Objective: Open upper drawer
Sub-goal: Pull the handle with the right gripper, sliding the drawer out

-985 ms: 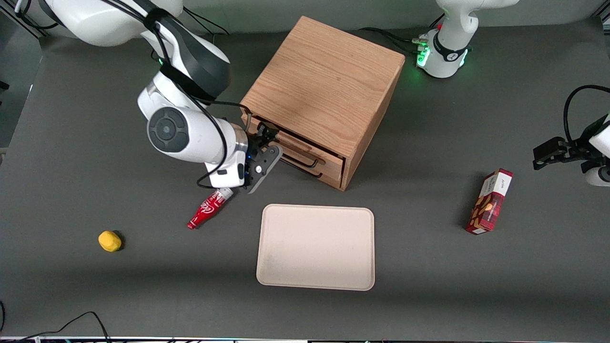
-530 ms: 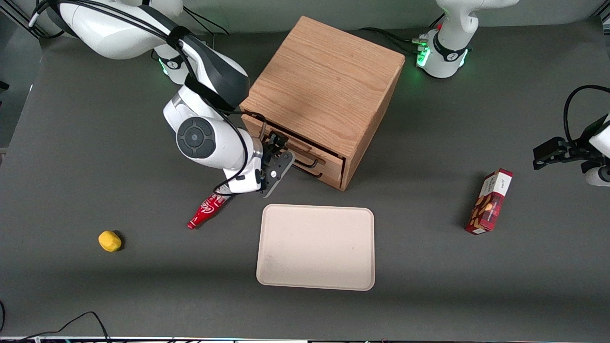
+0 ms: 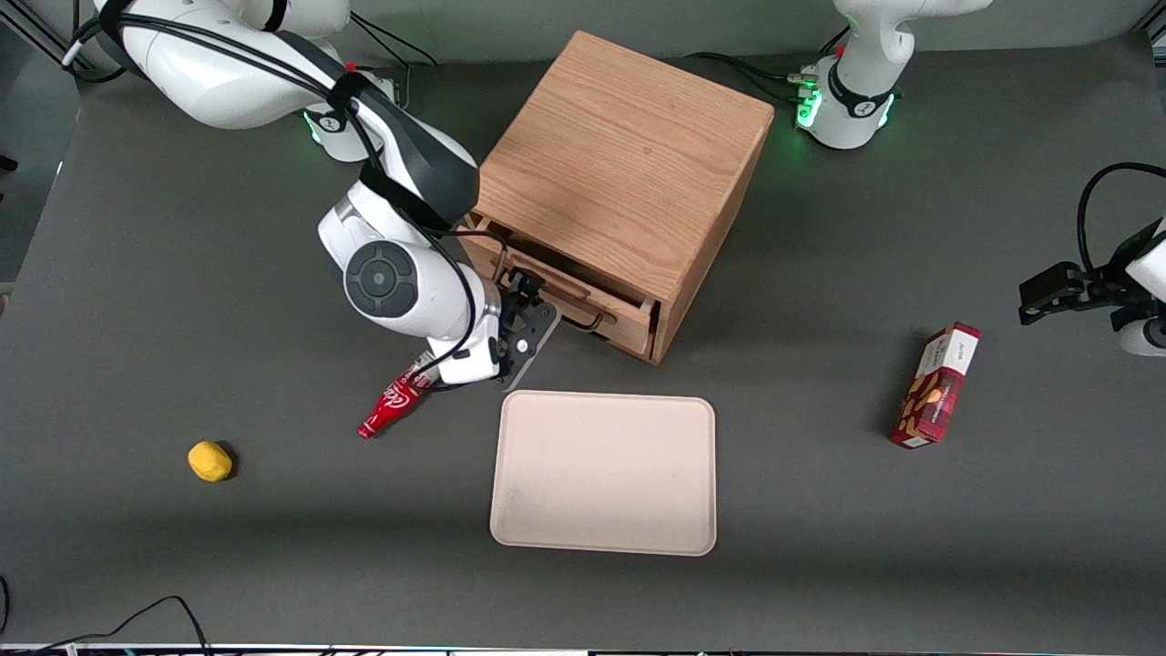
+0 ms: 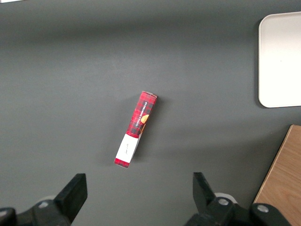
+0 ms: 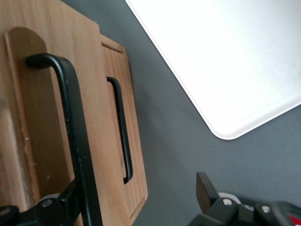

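The wooden cabinet [image 3: 619,155] stands at the middle of the table. Its upper drawer [image 3: 612,314] sticks out a little, with a dark gap showing under the cabinet top. My right gripper [image 3: 528,314] is at the drawer's front, at the end toward the working arm. In the right wrist view the upper drawer's front [image 5: 42,141] and its thin black handle [image 5: 73,122] are close. The gripper [image 5: 127,207] is open, and the handle passes between the fingers, right beside one finger [image 5: 59,207]. The lower drawer [image 5: 136,155] with its own black handle [image 5: 121,127] lies farther from the gripper.
A beige tray [image 3: 603,472] lies nearer the front camera than the cabinet, close to the gripper. A red bottle [image 3: 393,405] lies beside the wrist. A yellow object [image 3: 209,461] lies toward the working arm's end. A red box [image 3: 936,386] lies toward the parked arm's end.
The arm moved along the cabinet front to the upper handle, then drew toward the front camera. The upper drawer slid out a little and now covers the lower handle in the front view.
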Controlling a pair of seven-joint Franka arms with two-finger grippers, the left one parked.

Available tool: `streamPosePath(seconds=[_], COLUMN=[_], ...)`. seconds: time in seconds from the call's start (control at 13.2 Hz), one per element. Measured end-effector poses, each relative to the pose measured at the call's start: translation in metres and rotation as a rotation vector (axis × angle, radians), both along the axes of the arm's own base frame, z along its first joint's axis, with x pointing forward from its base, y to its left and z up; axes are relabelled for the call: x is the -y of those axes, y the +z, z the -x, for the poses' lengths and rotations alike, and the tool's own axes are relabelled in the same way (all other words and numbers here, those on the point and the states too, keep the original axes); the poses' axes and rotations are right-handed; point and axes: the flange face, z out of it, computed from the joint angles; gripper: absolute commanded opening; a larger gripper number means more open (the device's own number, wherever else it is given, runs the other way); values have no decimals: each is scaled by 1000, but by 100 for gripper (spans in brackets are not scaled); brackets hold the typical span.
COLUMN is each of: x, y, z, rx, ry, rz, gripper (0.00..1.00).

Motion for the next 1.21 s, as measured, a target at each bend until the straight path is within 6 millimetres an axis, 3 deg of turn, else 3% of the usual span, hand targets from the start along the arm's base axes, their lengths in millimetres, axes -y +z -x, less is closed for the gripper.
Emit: streamPosePath(seconds=[0.23,0.61,1.21], x=[21,83,130], y=[-5,-1,5], z=[-16,-65,-106], rx=[22,121,265], ry=[18,1,-95], rz=[6,19,10], gripper=[100,100,100])
